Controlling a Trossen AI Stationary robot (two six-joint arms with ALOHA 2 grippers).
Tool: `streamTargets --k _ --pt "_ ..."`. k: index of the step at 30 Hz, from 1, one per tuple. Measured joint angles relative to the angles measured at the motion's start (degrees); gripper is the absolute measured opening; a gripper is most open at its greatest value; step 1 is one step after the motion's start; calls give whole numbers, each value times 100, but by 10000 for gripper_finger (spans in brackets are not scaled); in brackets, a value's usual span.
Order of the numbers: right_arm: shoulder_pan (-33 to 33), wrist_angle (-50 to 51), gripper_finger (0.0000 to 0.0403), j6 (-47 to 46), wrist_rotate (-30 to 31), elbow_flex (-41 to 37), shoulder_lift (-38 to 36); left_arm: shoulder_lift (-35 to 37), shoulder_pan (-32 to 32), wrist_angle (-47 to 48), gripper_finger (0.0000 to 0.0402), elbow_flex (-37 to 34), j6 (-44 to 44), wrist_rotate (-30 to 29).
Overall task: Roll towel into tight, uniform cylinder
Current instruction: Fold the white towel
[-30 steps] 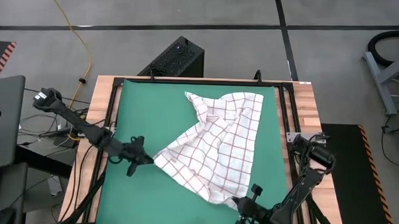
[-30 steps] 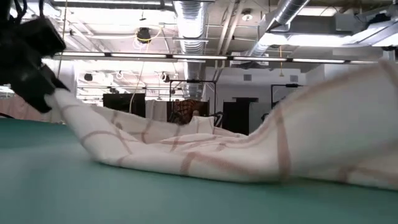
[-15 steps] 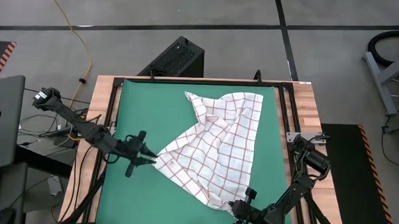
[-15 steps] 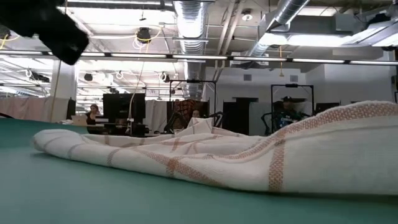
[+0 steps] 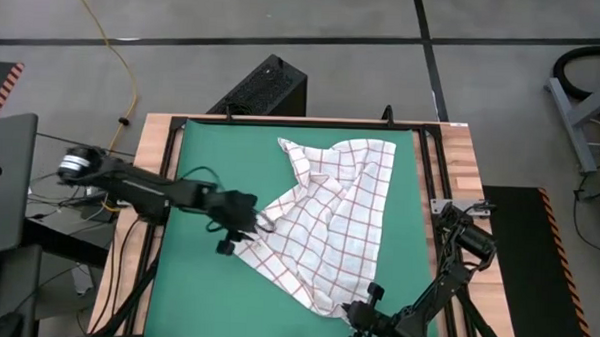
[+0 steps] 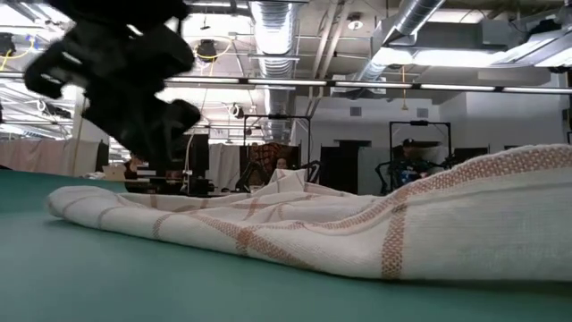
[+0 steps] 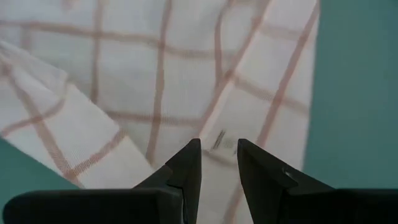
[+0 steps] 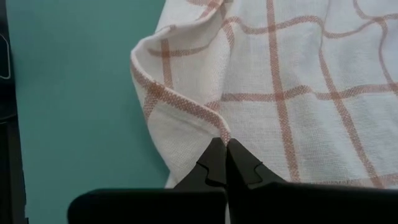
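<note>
- The towel (image 5: 330, 225) lies crumpled and partly spread on the green mat (image 5: 196, 285), running from the far middle of the mat down toward its near right edge.
- The left gripper (image 5: 255, 221) hangs over the towel's left corner, its fingers (image 7: 186, 163) a narrow gap apart with nothing between them.
- The right gripper (image 5: 353, 308) is at the near edge, fingers pressed together on the towel's near corner hem (image 8: 214, 127).
- The wooden table (image 5: 465, 154) shows at the right of the mat.
</note>
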State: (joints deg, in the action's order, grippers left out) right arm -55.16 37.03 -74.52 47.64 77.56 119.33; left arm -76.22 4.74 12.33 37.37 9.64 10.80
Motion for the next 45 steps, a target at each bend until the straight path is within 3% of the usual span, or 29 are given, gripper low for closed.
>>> streamTargets --k 4,8,13,23,31,35,45 --pt "18 -4 8 -2 -1 0 0 -879 -310 616 93 583 695 284" --pt "18 -4 8 -2 -2 0 -2 -1553 -552 663 93 814 1135 822" --pt "13 -6 8 -2 -73 2 -2 -1942 -598 817 93 951 1587 655" --pt "51 -17 8 2 -130 2 -2 -2002 -599 1472 87 1059 1903 784" --pt "53 -21 8 0 -130 2 -2 -2002 -584 1664 10 1070 1863 814" --pt "53 -24 8 2 -129 2 -2 -1990 -508 1715 3 1086 1691 602" --pt "135 39 8 17 -125 4 -9 -1478 76 3643 0 2098 660 -137"
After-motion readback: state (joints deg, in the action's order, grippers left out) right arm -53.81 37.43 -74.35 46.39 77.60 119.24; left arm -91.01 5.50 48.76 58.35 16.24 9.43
